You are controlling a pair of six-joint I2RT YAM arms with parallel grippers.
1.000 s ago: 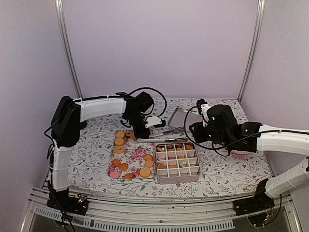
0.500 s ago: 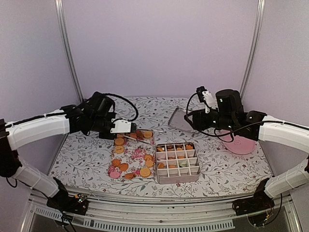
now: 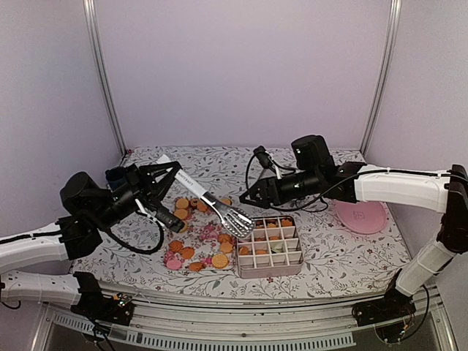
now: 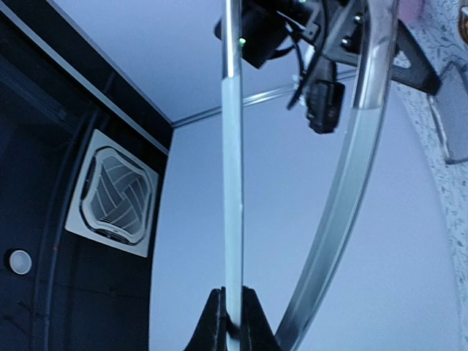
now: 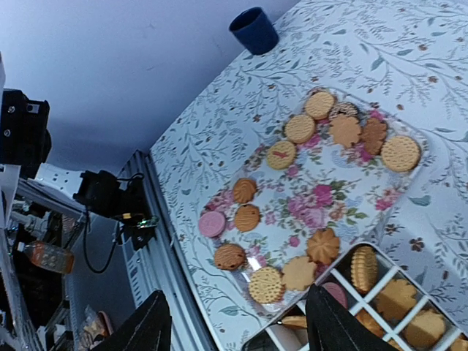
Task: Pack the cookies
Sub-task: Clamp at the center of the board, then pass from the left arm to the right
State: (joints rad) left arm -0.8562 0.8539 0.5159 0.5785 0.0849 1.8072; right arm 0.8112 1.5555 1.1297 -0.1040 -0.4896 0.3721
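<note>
L claw [image 4: 232, 324]: clamped on one arm of the metal tongs [image 3: 232, 218]; the wrist view shows both fingertips pinched tight on that arm, the 2nd arm bowing out free beside it.
Tongs: stick out from the L claw twd the right, slanting down, head over the right edge of the flowered tray [image 5: 316, 196], just beside the far-left corner of the divided box [image 3: 270, 271]. Can't tell if the head touches anything.
R claw [image 3: 248, 199]: fingers [image 5: 150, 325] apart, nothing btwn them; hangs over the table [image 3: 336, 252] at the far side of the box, pointing left twd the tongs.
Cookies [image 5: 281, 154]: two groups. Loose ones lie flat on the tray, mostly orange-tan w/ one pink and a couple of darker brown (some round, some flower-shaped). Others sit in the box's compartments, mostly the far rows, some standing on edge.
Tray vs box: side by side, tray left, box right, edges near or touching; can't tell which.
Pink plate [image 3: 360, 216]: on the table right of the box, under the R arm, well apart from the cookies.
Blue cup [image 5: 254, 29]: upright on the table beyond the tray's far-left end.
</note>
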